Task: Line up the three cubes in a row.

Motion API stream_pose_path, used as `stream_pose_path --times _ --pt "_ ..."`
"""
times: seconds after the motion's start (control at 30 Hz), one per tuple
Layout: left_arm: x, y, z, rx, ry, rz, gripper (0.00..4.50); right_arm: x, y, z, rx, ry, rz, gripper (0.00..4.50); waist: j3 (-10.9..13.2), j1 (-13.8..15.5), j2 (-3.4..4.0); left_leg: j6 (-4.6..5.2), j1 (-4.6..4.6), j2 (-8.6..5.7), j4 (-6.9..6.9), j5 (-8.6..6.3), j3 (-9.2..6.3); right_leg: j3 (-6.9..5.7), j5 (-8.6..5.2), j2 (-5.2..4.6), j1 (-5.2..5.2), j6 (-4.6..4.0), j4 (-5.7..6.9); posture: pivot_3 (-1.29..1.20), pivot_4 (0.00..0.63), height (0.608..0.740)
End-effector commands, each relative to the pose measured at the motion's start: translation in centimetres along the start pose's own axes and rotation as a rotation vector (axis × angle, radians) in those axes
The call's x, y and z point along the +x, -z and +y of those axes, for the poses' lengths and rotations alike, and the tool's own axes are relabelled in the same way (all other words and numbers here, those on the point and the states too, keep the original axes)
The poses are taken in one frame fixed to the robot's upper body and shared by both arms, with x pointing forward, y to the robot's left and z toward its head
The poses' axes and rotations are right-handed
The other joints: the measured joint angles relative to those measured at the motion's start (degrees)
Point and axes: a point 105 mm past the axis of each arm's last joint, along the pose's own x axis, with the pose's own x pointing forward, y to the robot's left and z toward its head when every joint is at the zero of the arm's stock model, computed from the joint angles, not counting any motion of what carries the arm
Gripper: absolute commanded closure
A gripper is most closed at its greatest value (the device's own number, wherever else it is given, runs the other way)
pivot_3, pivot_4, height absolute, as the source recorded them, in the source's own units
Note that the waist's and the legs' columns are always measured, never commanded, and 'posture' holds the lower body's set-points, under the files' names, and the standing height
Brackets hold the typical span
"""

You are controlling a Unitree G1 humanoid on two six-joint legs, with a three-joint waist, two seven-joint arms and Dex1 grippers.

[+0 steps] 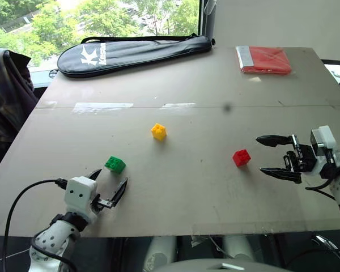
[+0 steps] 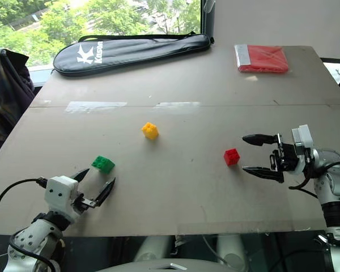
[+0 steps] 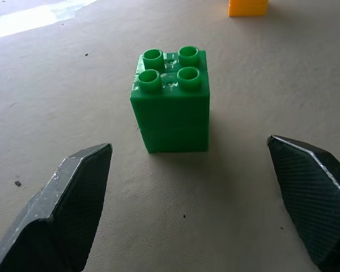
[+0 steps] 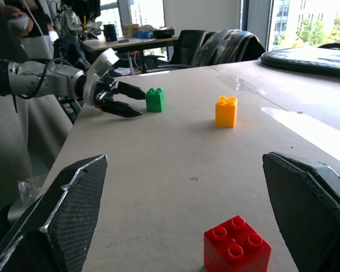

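Observation:
Three studded cubes stand apart on the grey table point(image 1: 175, 187). The green cube point(image 1: 115, 164) is at the near left, the yellow cube point(image 1: 158, 131) sits further back in the middle, and the red cube point(image 1: 241, 157) is to the right. My left gripper point(image 1: 109, 184) is open just short of the green cube point(image 3: 171, 107), which lies ahead of its spread fingers point(image 3: 73, 198), untouched. My right gripper point(image 1: 275, 156) is open and points left at the red cube point(image 4: 237, 247), a short gap away.
A black racket bag point(image 1: 133, 52) lies along the far edge. A flat red packet point(image 1: 264, 59) rests at the far right corner. A dark jacket point(image 1: 5, 90) hangs off the left side. A cable point(image 1: 22, 195) trails from my left wrist.

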Motion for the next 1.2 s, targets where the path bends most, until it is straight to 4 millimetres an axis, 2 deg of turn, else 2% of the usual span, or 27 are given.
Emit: stream_pose_path --times 0.03,0.17,0.43,0.5,0.7,0.8,0.97,1.07,1.2 --pt "0.4 -0.7 0.8 0.024 0.018 -0.039 0.0 0.0 -1.3 1.0 -0.083 -0.074 -0.023 0.01 0.0 0.05 0.0 0.0 0.01 0.0 0.0 0.0 -0.01 -0.01 0.0 -0.03 0.01 0.0 0.0 0.0 0.15 0.694" --pt "0.9 -0.5 1.2 0.027 0.017 -0.042 0.0 -0.5 -1.3 1.6 -0.086 -0.071 -0.034 0.01 -0.01 0.03 -0.01 0.0 0.02 0.01 0.01 0.0 -0.01 0.01 0.05 -0.1 0.02 0.08 0.0 0.0 0.15 0.694" --pt "2.2 -1.1 0.4 -0.026 0.065 -0.08 0.0 -0.8 -1.2 2.2 -0.083 -0.065 -0.038 0.01 -0.01 0.04 0.0 -0.01 0.03 0.04 0.0 0.0 0.0 0.03 0.14 -0.13 0.02 0.13 0.0 0.0 0.15 0.694" --pt "2.3 -1.2 0.3 -0.033 0.077 -0.08 0.52 -0.9 -1.2 2.2 -0.08 -0.063 -0.037 0.0 -0.01 0.04 0.0 -0.01 0.02 0.04 0.0 0.0 0.0 0.03 0.14 -0.13 0.01 0.14 0.0 0.0 0.15 0.694" --pt "2.4 -1.0 0.6 -0.018 0.082 -0.053 3.2 -1.0 -1.2 2.1 -0.08 -0.058 -0.037 0.0 -0.01 0.04 0.0 -0.01 0.02 0.04 0.0 0.0 -0.01 0.03 0.14 -0.13 0.01 0.14 0.0 0.0 0.15 0.694" --pt "2.9 -1.5 0.2 0.0 0.132 -0.062 3.18 -1.1 -1.4 1.8 -0.074 -0.034 -0.058 0.0 -0.01 0.05 0.0 -0.02 0.02 0.04 0.0 0.0 0.0 0.02 0.14 -0.13 0.01 0.14 0.0 0.0 0.15 0.694" --pt "4.3 -3.4 -2.3 0.034 0.342 -0.099 3.18 -1.2 -1.7 1.4 -0.062 0.006 -0.062 0.0 -0.01 0.12 0.0 -0.02 0.02 0.04 0.0 0.0 0.0 0.02 0.15 -0.1 0.01 0.13 0.0 0.0 0.15 0.694" --pt "5.8 -4.9 -5.5 0.076 0.573 -0.129 3.18 -1.9 -1.4 1.3 -0.052 0.034 -0.04 0.0 -0.01 0.24 0.01 -0.02 -0.01 0.03 0.0 0.01 -0.01 -0.01 0.15 -0.09 0.01 0.13 0.0 0.0 0.15 0.694" --pt "8.2 -6.1 -9.4 0.112 0.796 -0.15 3.18 -2.8 -0.4 1.0 -0.044 0.12 0.013 0.0 -0.02 0.32 0.02 -0.03 0.01 -0.03 0.03 0.02 -0.01 -0.03 0.16 0.04 0.04 0.13 0.02 0.0 0.15 0.694"
